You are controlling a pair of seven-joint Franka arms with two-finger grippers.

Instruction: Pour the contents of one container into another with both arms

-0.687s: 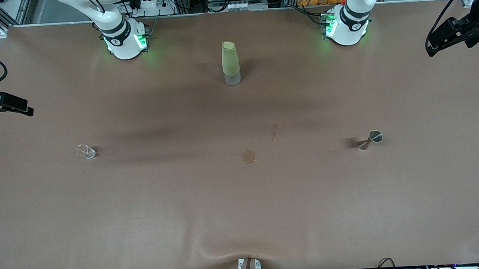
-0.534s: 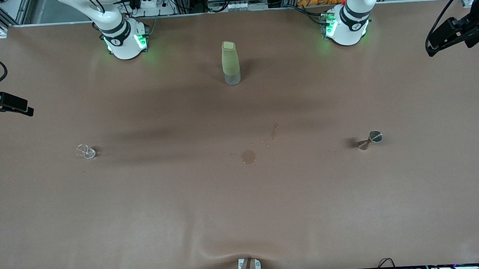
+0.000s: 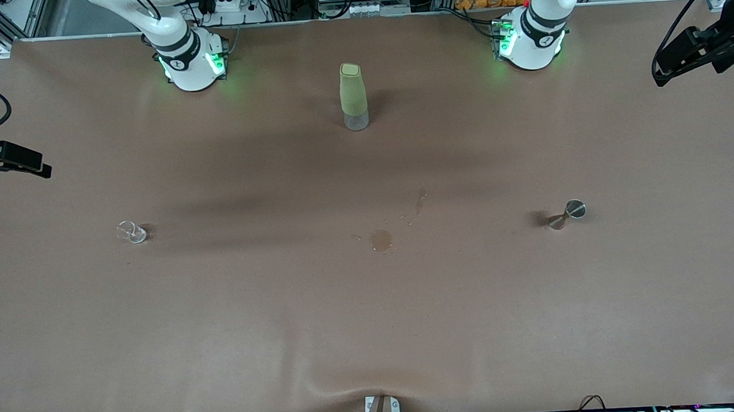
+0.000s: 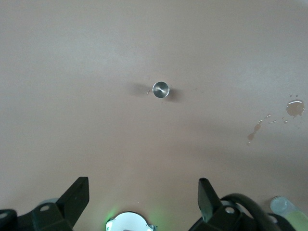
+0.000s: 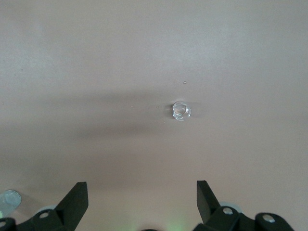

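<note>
Puddle (image 3: 381, 240) lies mid-tabletop (image 3: 373, 331), nearest the front camera. Slightly farther, a clear glass beaker (image 3: 131, 231) stands toward the right arm's end and a steel jigger (image 3: 567, 214) toward the left arm's. Farthest stands a green bottle (image 3: 354, 97). High above, left pincer (image 4: 143, 199) and right pincer (image 5: 142, 202) both wait wide, empty.

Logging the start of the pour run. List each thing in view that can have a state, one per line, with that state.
Left gripper: jaws open, empty, high over the table, waiting.
Right gripper: jaws open, empty, high over the table.
Metal jigger: upright, untouched, toward the left arm's end.
Clear glass cup: upright, untouched, toward the right arm's end; contents cannot be told.
Green bottle: upright between the arm bases.
Puddle: spilled liquid mid-table.
</note>
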